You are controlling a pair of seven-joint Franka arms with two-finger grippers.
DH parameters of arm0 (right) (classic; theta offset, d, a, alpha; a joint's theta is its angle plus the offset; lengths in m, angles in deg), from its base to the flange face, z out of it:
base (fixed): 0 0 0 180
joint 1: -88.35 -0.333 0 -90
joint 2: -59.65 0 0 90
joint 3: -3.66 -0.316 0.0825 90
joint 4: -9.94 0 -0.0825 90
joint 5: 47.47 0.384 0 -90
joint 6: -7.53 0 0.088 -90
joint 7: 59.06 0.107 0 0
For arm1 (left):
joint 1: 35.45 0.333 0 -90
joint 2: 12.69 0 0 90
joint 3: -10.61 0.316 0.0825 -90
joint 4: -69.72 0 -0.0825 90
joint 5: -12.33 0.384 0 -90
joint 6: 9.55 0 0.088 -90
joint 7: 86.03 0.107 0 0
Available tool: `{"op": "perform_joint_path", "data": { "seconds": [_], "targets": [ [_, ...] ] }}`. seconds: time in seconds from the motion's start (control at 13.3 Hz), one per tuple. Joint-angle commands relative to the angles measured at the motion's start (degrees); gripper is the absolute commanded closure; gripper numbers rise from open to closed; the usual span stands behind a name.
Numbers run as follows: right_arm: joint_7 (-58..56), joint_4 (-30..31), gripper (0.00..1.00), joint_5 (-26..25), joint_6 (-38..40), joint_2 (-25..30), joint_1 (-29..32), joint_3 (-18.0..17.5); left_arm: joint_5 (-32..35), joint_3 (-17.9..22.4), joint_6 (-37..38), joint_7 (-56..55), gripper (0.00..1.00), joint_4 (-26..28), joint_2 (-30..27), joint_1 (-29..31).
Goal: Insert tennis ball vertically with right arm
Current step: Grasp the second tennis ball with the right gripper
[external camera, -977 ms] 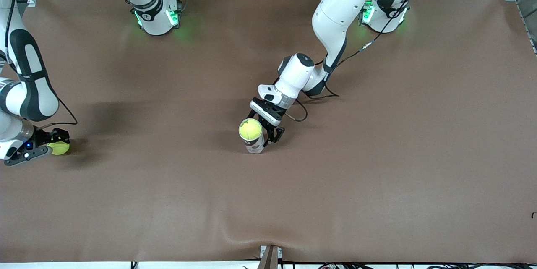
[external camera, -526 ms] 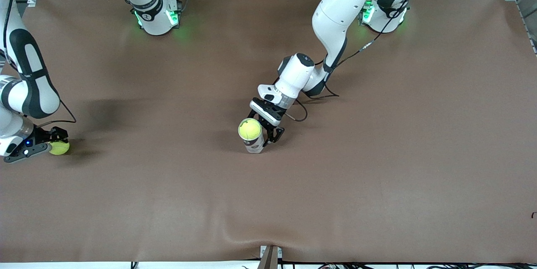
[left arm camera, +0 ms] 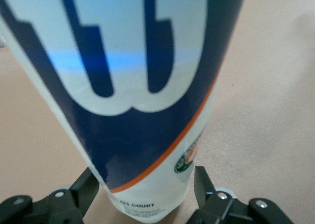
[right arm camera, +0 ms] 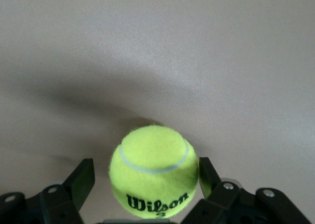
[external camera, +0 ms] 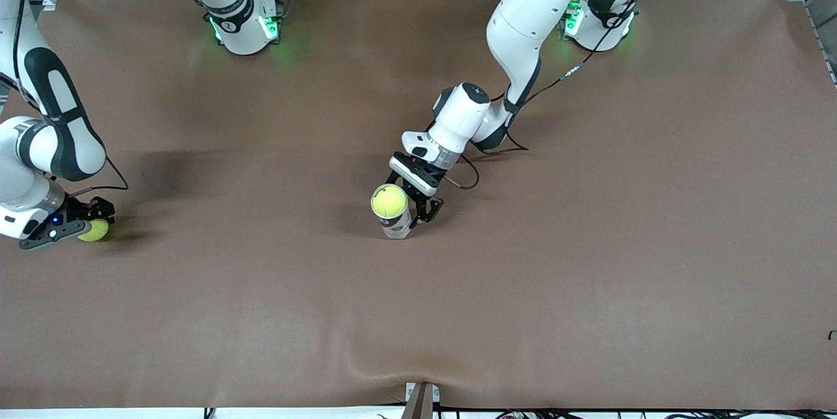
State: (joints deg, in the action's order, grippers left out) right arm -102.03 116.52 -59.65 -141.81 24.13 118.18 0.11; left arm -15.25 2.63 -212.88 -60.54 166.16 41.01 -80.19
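Right gripper (external camera: 82, 226) is closing around a ball (external camera: 95, 230), still resting on the table (external camera: 588, 242); left gripper (external camera: 409, 206) clamps the upright can (external camera: 396, 219); second ball (external camera: 390, 201) atop.

Even overhead light in the front view; brown matte table cover (external camera: 588, 262) evenly lit, no glare. Soft dark shadow patches lie on it beside the right arm's end and by the upright clear tube (external camera: 396, 221). Green lamp glow at both arm bases. Left wrist view: blue-and-white printed label of the tube (left arm camera: 133, 86) fills the frame, blurred, a pale blue reflection band across it. Right wrist view: fuzzy yellow-green tennis ball (right arm camera: 155, 172) sharp, broad soft shadow on the cover around it
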Motion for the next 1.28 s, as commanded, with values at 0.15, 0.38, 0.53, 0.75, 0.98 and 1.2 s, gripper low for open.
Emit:
{"op": "perform_joint_path", "data": {
  "seconds": [0.15,0.38,0.53,0.75,0.98,1.2],
  "targets": [
    [-4.67,1.18,1.0,-0.83,-4.33,0.54,1.99,-1.28,1.13,-0.19,-0.22,0.18,0.14,1.74,-1.59,0.27],
    [-4.32,-6.73,1.0,1.97,11.93,0.46,1.2,-1.89,1.13,-0.19,-0.22,0.18,0.14,1.74,-1.59,0.18],
    [-1.87,-9.27,1.0,6.71,19.04,1.59,-0.38,-2.07,1.13,-0.19,-0.22,0.18,0.14,1.74,-1.5,0.18],
    [4.95,-13.41,1.0,7.34,29.59,3.96,-3.27,-2.68,1.13,-0.19,-0.22,0.09,0.14,1.74,-1.59,0.0],
    [20.15,-18.5,1.0,7.95,44.52,6.78,-9.16,-2.86,1.12,-0.19,-0.22,0.09,0.14,1.74,-1.67,0.18],
    [33.52,-22.72,1.0,11.9,55.53,9.77,-14.17,-2.86,1.13,-0.19,-0.22,0.09,0.14,1.74,-1.59,0.18]
  ]
}}
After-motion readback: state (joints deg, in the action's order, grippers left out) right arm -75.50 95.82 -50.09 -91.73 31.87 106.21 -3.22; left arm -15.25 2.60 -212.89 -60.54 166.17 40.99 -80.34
